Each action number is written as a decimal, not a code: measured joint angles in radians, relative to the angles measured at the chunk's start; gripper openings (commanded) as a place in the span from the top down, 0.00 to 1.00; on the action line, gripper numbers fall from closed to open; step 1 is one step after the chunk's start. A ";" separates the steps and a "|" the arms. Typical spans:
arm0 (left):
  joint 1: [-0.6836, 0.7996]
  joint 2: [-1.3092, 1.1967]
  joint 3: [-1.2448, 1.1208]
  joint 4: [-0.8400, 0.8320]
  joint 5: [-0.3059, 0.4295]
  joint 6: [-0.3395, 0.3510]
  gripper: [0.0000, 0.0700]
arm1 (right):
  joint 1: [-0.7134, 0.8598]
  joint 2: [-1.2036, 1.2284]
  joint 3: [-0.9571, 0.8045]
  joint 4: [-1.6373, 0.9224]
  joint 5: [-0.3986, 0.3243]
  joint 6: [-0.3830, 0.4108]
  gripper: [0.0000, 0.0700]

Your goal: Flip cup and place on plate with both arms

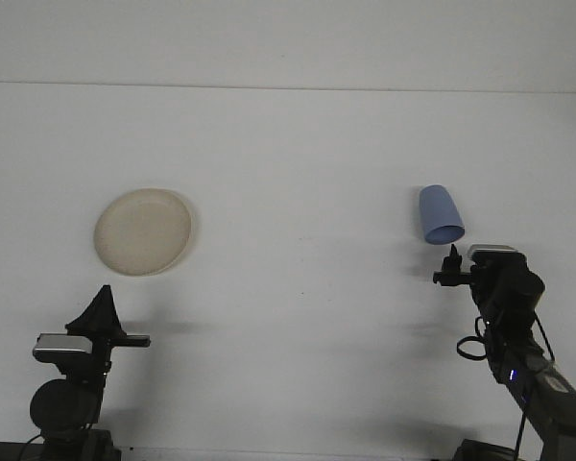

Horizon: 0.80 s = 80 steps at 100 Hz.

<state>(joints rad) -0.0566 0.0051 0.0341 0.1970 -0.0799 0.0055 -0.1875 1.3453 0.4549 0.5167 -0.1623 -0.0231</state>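
A blue cup (440, 214) lies on its side on the white table at the right, its open mouth toward me. A cream plate (142, 230) lies flat at the left. My right gripper (451, 265) hovers just below the cup's mouth, a little apart from it, dark and small in this view. My left gripper (102, 309) stays low at the bottom left, below the plate and well clear of it. Nothing is held by either one that I can see.
The white table (298, 173) stretches back to a pale wall. A wide bare stretch separates plate and cup. The arm bases stand at the bottom corners.
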 measured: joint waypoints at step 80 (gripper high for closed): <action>0.000 0.000 0.000 0.000 0.000 0.000 0.98 | -0.035 0.410 0.226 0.192 -0.152 -0.023 0.38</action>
<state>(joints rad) -0.0566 0.0051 0.0341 0.1970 -0.0799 0.0055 -0.2226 1.7550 0.6807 0.7082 -0.3145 -0.0456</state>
